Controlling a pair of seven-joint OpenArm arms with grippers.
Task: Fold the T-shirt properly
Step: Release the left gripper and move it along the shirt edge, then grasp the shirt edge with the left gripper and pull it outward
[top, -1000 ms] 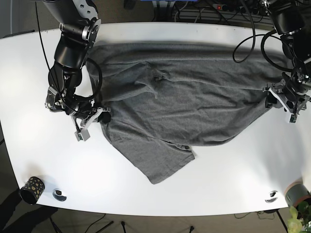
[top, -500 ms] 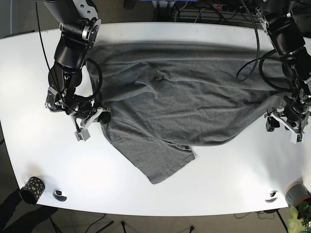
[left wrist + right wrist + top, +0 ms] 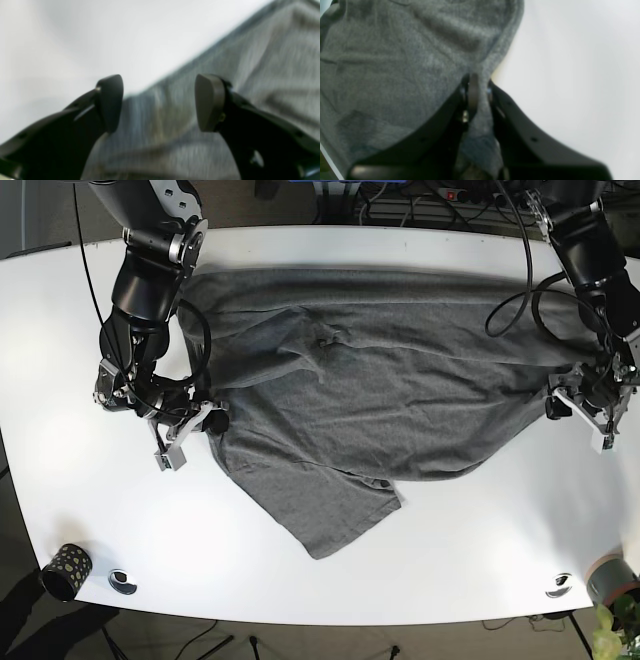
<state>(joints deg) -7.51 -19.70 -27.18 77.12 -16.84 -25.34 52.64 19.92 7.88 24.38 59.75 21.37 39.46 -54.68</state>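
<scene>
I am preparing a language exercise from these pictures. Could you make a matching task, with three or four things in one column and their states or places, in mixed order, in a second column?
Things:
1. left gripper
2. right gripper
3. T-shirt
4. patterned cup

States or places:
a. shut on the cloth
b. near the table's corner
c. open, at the cloth's edge
d. spread out, wrinkled

Pairs: 1-c, 2-a, 3-d, 4-b

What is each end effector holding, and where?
Right end effector pinches the T-shirt at its edge. Left end effector is open over the shirt's edge, holding nothing.
</scene>
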